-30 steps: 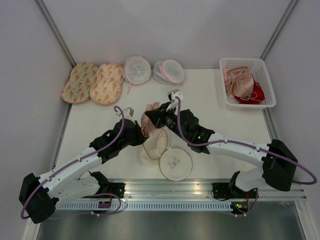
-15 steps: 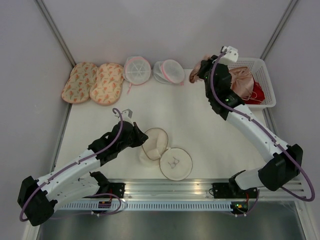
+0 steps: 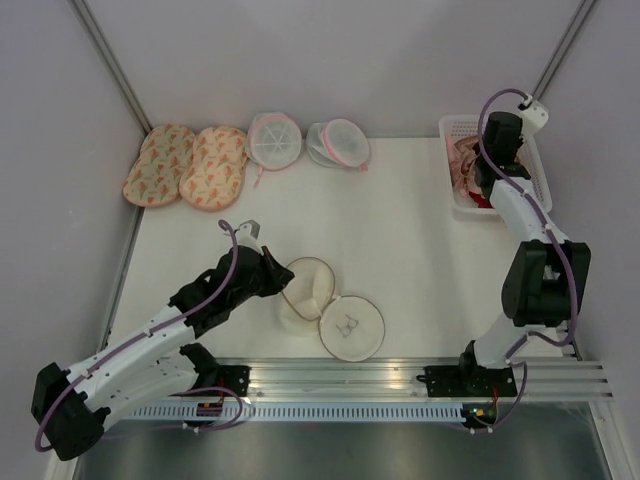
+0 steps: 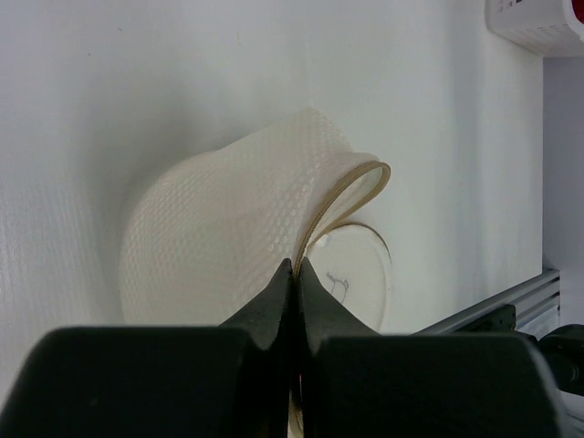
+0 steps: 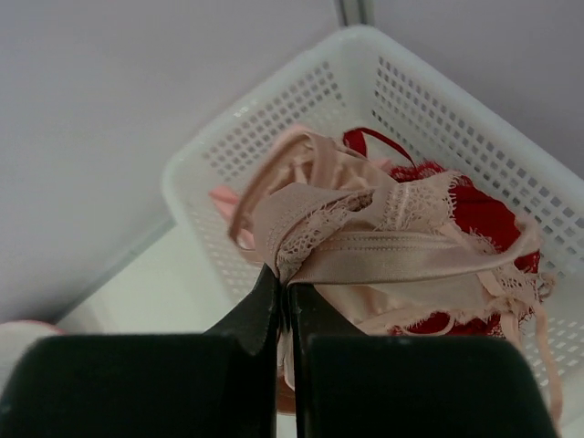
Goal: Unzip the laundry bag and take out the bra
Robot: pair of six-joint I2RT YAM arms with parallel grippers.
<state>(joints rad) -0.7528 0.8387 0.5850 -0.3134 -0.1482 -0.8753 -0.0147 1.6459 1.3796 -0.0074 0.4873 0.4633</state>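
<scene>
Bra out, pinched in closed right jaws over basket at 2 o'clock, left jaws clamp open bag rim at 6 o'clock; next: release into basket.

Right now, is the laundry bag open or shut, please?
Open: the laundry bag lies with its halves spread, left gripper pinching one rim.

Round cream-white mesh clamshell laundry bag with tan edging lies unzipped on the desk, one half flat, one tilted up. Shiny pinkish-beige lace-trimmed bra is bunched over the white basket.
</scene>
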